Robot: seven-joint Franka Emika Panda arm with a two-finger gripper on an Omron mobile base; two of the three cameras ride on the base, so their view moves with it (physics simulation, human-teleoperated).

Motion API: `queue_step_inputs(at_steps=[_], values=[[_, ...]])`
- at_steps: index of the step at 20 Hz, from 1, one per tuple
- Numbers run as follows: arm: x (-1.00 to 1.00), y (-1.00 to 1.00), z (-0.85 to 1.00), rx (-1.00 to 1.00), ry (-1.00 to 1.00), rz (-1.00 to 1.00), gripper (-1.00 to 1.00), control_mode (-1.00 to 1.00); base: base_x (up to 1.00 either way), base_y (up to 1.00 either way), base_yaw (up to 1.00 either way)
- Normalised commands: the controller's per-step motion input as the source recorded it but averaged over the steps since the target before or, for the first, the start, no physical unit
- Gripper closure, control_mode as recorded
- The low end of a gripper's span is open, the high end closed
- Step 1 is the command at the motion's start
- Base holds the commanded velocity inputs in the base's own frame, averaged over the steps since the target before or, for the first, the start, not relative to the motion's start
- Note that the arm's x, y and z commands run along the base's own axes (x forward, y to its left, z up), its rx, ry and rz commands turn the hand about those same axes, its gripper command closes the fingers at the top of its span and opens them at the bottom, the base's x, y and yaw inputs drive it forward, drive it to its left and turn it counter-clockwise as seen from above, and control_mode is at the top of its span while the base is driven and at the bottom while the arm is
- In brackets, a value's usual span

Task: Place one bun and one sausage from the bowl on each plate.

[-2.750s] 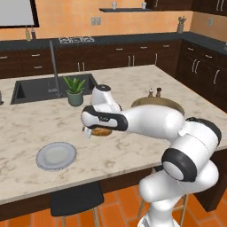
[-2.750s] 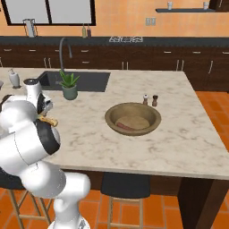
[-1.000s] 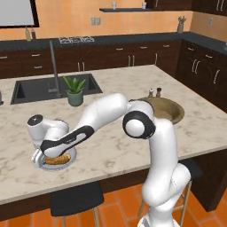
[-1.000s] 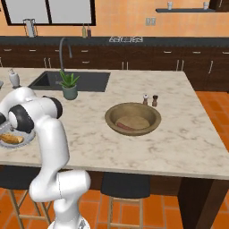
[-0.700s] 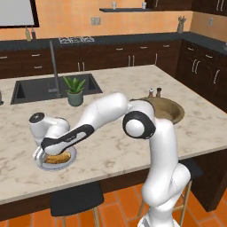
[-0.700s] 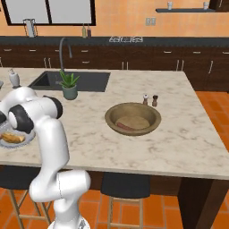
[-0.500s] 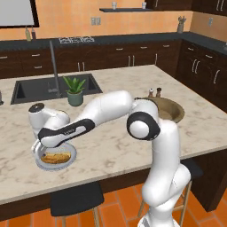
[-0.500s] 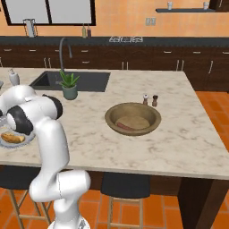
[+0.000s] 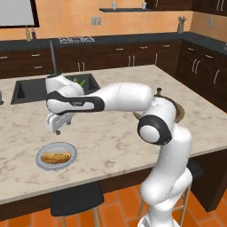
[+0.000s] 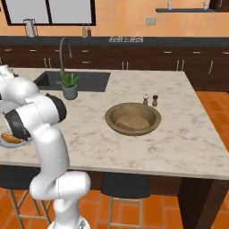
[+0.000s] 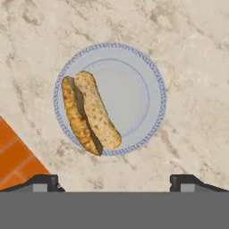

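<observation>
Bun lies on a light-grey plate near the marble counter's front edge. The gripper hovers above the plate, fingers spread wide and empty. A sausage lies in the wooden bowl farther along the counter.

The gripper, which carried a bun across the counter seconds ago and lowered it onto the plate, has since opened wide and risen, leaving the bun lying below and clear of its spread jaws.
</observation>
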Motion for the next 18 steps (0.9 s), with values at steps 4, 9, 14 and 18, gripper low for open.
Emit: queue_step_inputs(at_steps=[4,9,14,18], values=[[0.04,-1.0,0.49,0.02,0.1,0.03,-1.0,-1.0,0.0,0.0,0.0],[0.0,-1.0,0.07,0.12,0.03,0.04,-1.0,-1.0,0.0,0.0,0.0],[0.0,-1.0,0.02,0.34,0.08,0.01,-1.0,-1.0,0.0,0.0,0.0],[0.0,-1.0,0.6,0.14,0.1,0.0,-1.0,-1.0,0.0,0.0,0.0]])
